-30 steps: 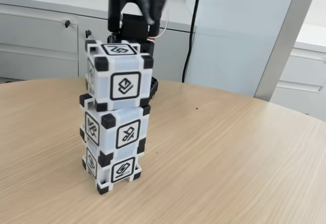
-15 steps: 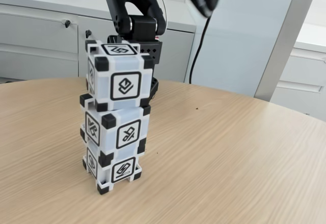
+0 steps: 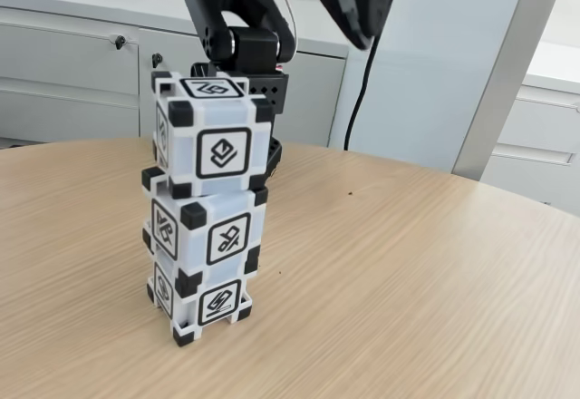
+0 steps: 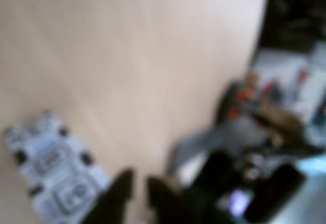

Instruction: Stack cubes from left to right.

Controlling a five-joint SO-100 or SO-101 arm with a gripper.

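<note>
Cubes were stacked three high at left-centre of the fixed view, standing on the wooden table (image 3: 408,272). Top cube (image 3: 213,136) sat on the middle cube (image 3: 207,228), which sat on the bottom cube (image 3: 198,295). Each one was twisted a little against the one below, so the edges did not line up, and the top cube overhung slightly toward the right of the frame. The stack stood upright and nothing touched it.

Your arm (image 3: 240,27) was behind the stack at the top of the fixed view. A black joint block sat just above and behind the top cube, and a black gripper finger came down from the top edge to the right of it, tip pointing down and right. A black cable (image 3: 367,82) hung down in front of the pale blue panel (image 3: 426,63). Grey cabinets (image 3: 72,63) filled the upper left background.

Wrist view was heavily blurred. You could make out the stack as a pale blue-white block with dark corners at lower left (image 4: 53,170), seen from above and off to the side, right beside the left gripper (image 4: 137,193) finger. The gripper came in from the bottom edge as two dark finger shapes with a narrow strip of table between them, so the fingers looked slightly apart with nothing held, but blur makes that uncertain. Dark arm hardware and clutter sat at right of that frame, too blurred to identify.
</note>
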